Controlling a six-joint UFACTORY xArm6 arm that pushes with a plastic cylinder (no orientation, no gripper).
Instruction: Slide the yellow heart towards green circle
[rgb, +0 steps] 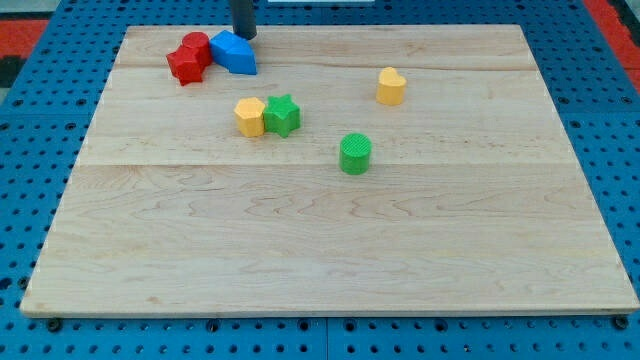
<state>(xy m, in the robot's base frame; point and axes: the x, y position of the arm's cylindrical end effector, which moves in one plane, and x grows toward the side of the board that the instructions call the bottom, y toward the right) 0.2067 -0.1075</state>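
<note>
The yellow heart (391, 86) lies on the wooden board toward the view's upper right. The green circle (355, 153) stands below and a little left of it, with a gap of bare board between them. My tip (244, 36) is at the view's top, left of centre, touching or just behind the top edge of the blue block (234, 52). It is far to the left of the yellow heart.
Two red blocks (188, 57) sit against the blue block's left side. A yellow hexagon-like block (250, 116) and a green star (283, 115) touch each other left of the green circle. The wooden board (320, 250) rests on a blue pegboard.
</note>
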